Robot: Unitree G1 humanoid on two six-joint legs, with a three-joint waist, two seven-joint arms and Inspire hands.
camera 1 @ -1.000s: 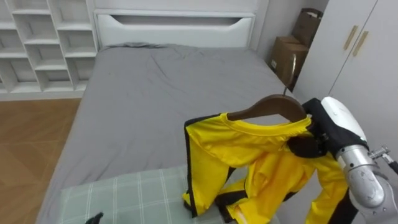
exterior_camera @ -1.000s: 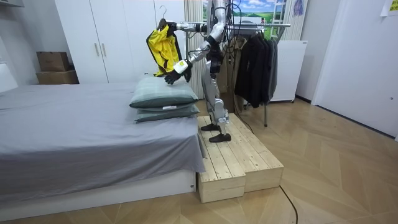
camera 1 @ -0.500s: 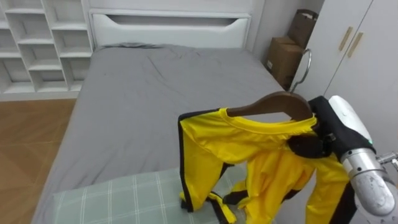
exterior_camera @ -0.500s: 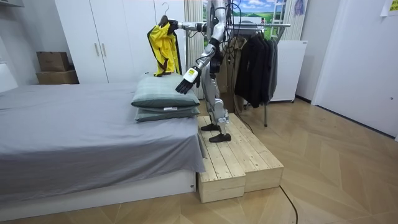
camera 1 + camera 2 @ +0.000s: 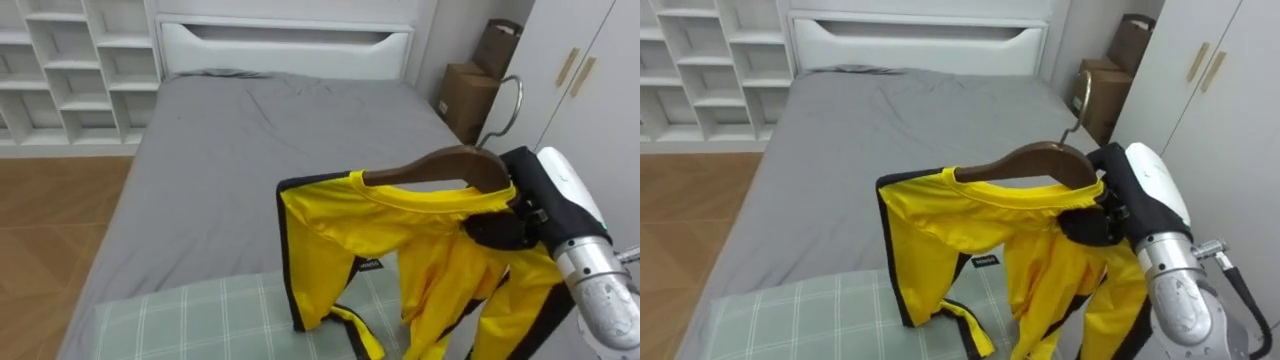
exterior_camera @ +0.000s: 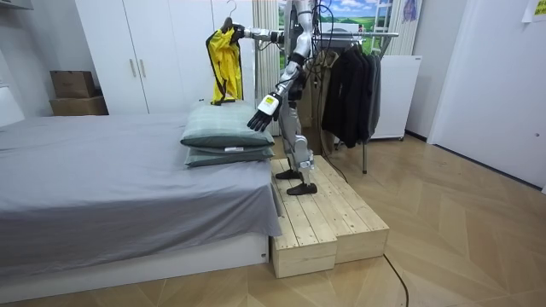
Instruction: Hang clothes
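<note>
A yellow shirt with black trim [image 5: 400, 240] hangs on a brown wooden hanger [image 5: 440, 165] whose metal hook [image 5: 505, 100] points up. My right hand [image 5: 495, 230] is shut on the hanger's right end and the shirt's shoulder, holding it up above the pillows. In the room view the shirt [image 6: 223, 64] hangs straight down from my raised right hand [image 6: 232, 34]. My left hand [image 6: 263, 112] hangs lower, open, beside the pillows and apart from the shirt.
I stand on a wooden platform [image 6: 328, 222] at the foot of a grey bed [image 5: 250, 140]. Green checked pillows [image 5: 200, 320] lie below the shirt. A clothes rack [image 6: 375, 34] with dark garments stands behind me. White wardrobe [image 5: 590, 90], cardboard boxes [image 5: 470, 85] and shelves [image 5: 70, 70] line the walls.
My left hand has come away from the shirt's lower part and moved off to the room view's right. The shirt, bunched before, now hangs straight from the hanger.
</note>
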